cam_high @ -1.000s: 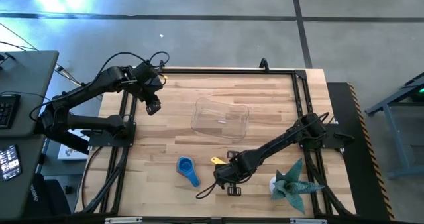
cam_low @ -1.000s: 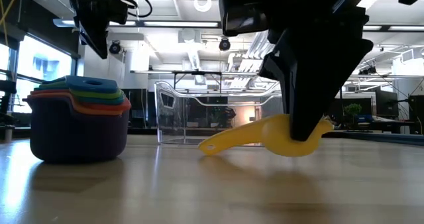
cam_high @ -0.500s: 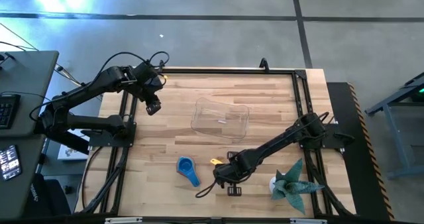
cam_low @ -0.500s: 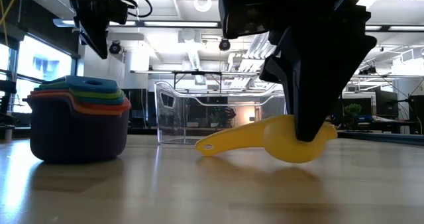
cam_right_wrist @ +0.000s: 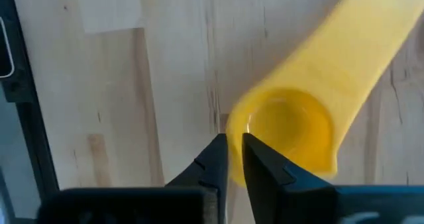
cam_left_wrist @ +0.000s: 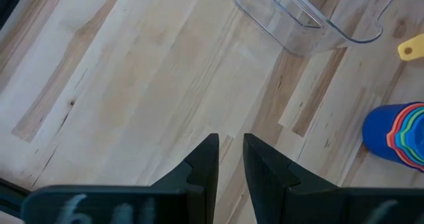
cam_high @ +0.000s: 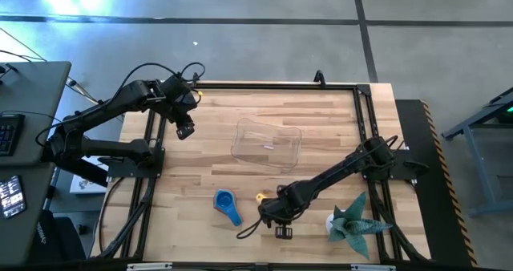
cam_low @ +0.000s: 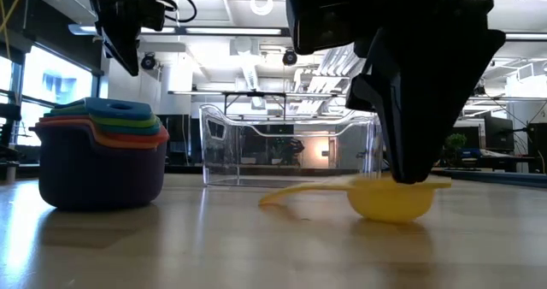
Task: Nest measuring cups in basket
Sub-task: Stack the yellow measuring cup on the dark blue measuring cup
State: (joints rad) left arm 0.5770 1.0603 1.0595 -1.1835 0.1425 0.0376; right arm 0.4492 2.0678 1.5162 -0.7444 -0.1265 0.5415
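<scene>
At lower centre of the high view, the right gripper point(cam_high: 273, 218) pinches the yellow measuring cup's point(cam_low: 389, 198) rim between nearly closed jaws, its bowl resting on the table point(cam_high: 321, 115), handle pointing left in the low view. Further left sits the nested cup stack point(cam_low: 101, 152); beyond, the clear basket point(cam_high: 266, 144). Far upper left, the left gripper point(cam_high: 185, 130) hovers nearly closed, empty.

The yellow measuring cup point(cam_low: 389, 200), a second ago tilted and lifted off the surface point(cam_low: 256, 246) with its handle drooping, now sits level on the wood with the handle nearly horizontal. The right gripper point(cam_right_wrist: 233, 159) has stayed at the same height, its fingers point(cam_right_wrist: 215, 159) straddling the cup's rim, the gap slightly wider than before.
</scene>
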